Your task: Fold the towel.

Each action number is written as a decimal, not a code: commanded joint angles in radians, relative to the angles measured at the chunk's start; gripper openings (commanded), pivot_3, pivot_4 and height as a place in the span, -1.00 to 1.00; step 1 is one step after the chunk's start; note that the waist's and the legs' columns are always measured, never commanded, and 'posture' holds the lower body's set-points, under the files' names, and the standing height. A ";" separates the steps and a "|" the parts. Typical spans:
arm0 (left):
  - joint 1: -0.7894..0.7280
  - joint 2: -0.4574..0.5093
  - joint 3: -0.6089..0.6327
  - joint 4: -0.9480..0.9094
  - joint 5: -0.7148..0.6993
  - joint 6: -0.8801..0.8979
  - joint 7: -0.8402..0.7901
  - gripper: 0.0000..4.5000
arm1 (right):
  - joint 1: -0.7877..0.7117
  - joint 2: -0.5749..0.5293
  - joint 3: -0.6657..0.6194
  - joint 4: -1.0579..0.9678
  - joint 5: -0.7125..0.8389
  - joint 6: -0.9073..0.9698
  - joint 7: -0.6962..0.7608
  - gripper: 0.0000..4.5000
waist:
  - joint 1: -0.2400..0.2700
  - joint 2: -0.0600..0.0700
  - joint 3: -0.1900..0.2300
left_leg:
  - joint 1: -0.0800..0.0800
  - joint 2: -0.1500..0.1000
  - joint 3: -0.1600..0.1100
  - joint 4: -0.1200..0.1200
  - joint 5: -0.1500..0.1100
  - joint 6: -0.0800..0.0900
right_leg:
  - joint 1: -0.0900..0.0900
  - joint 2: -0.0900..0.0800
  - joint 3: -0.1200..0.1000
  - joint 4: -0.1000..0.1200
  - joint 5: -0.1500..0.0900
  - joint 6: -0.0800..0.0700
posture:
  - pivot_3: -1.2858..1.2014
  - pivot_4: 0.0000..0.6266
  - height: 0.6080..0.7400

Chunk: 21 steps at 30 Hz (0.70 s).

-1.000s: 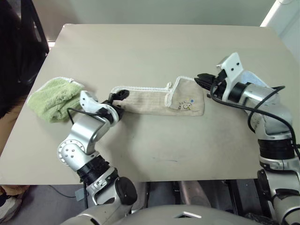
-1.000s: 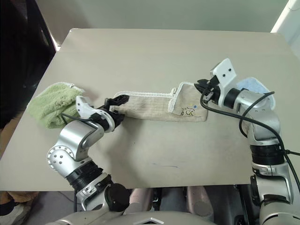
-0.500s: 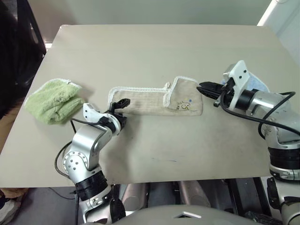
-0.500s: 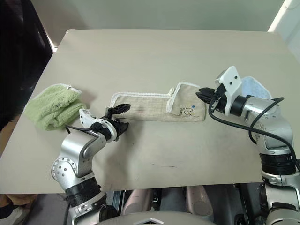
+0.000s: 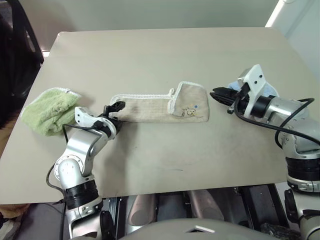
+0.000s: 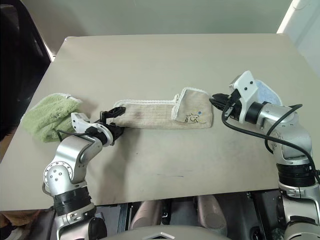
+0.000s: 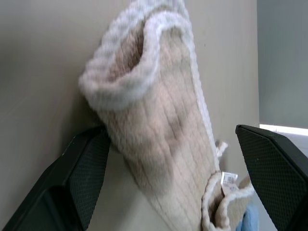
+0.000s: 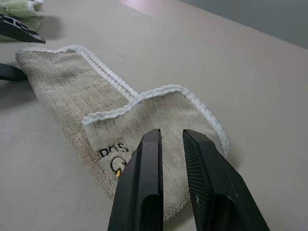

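A: In the head camera's left eye, how much room was there around the towel (image 5: 160, 105)?

B: Plenty. It lay in the middle of the table (image 5: 165, 55), well apart from every edge, with bare tabletop beyond it and in front of it. The light-green towel (image 5: 47, 110) sat near the table's left edge, well apart from the beige one. A light-blue cloth (image 5: 272, 90) showed behind the right arm, near the right edge.

A: And the right eye?

B: The same layout. The left gripper (image 6: 111, 120) stood at the towel's left end with its fingers spread wide, holding nothing. The right gripper (image 6: 218, 101) hung just beside the towel's right end, apart from it, fingers drawn nearly together and empty.

A: What did the left wrist camera give?

B: The towel's left end (image 7: 154, 110) bulged up off the table between the two wide-open fingers (image 7: 82, 178). Whether either finger touched the cloth, I could not tell. Its white edging curled over in a rounded fold.

A: The right wrist camera?

B: The two black fingers (image 8: 144, 192) stood close, a narrow slit between them, above the towel's near end (image 8: 159, 130). The towel looked like a long folded strip, beige terry with ribbed rows and white stitched edging. One corner was turned over the strip, and a small embroidered mark (image 8: 115, 156) sat near the end closest to the fingers. The left gripper's fingertips (image 8: 19, 30) showed at the far end.
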 commanded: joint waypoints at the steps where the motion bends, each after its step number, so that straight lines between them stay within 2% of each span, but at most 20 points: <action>1: -0.025 0.027 0.015 0.065 0.037 -0.035 -0.009 0.99 | -0.002 -0.007 -0.020 -0.048 0.014 0.005 -0.014 -0.66 | 0.001 0.000 0.000 | 0.000 0.000 0.000 0.000 0.002 0.003 | 0.000 0.000 0.000 0.000 0.000 0.000 | 0.03 -0.52 0.94; 4: -0.040 0.025 0.013 0.084 0.047 -0.043 -0.014 0.99 | 0.002 -0.008 -0.024 -0.058 0.015 0.011 -0.020 -0.66 | 0.003 0.000 0.000 | -0.001 0.000 -0.001 -0.001 0.005 0.008 | -0.001 0.001 0.000 0.000 -0.001 -0.001 | 0.03 -0.52 0.94; 5: -0.043 0.025 0.012 0.087 0.052 -0.047 -0.016 0.82 | 0.003 -0.009 -0.026 -0.061 0.015 0.013 -0.022 -0.67 | 0.004 0.000 0.000 | -0.001 0.000 -0.001 -0.002 0.005 0.007 | -0.001 0.001 0.000 0.000 -0.001 -0.002 | 0.03 -0.52 0.94; 6: -0.045 0.027 0.012 0.089 0.057 -0.048 -0.022 0.74 | 0.005 -0.011 -0.027 -0.064 0.015 0.016 -0.024 -0.67 | 0.004 0.000 0.000 | -0.001 0.000 -0.001 -0.002 0.005 0.007 | -0.001 0.001 0.000 0.000 -0.001 -0.002 | 0.03 -0.52 0.94; 16: -0.038 0.030 0.036 0.050 0.076 -0.071 -0.064 -0.91 | 0.018 -0.017 -0.038 -0.083 0.015 0.024 -0.041 -0.67 | 0.004 -0.002 0.002 | -0.005 0.000 0.000 -0.003 0.001 0.005 | -0.007 0.003 0.002 0.000 -0.004 -0.002 | 0.03 -0.52 0.94; 17: -0.036 0.031 0.038 0.048 0.076 -0.071 -0.068 -0.99 | 0.019 -0.017 -0.038 -0.085 0.016 0.024 -0.042 -0.67 | 0.004 -0.002 0.002 | -0.005 0.000 0.000 -0.003 0.000 0.004 | -0.007 0.004 0.002 0.000 -0.005 -0.002 | 0.03 -0.52 0.94; 21: -0.026 0.046 0.038 0.012 0.093 -0.070 -0.126 -0.99 | 0.020 -0.020 -0.039 -0.082 0.015 0.023 -0.042 -0.67 | 0.005 -0.002 0.002 | -0.005 0.000 0.001 -0.003 0.002 -0.003 | -0.008 0.004 0.002 0.000 -0.010 -0.001 | 0.03 -0.52 0.94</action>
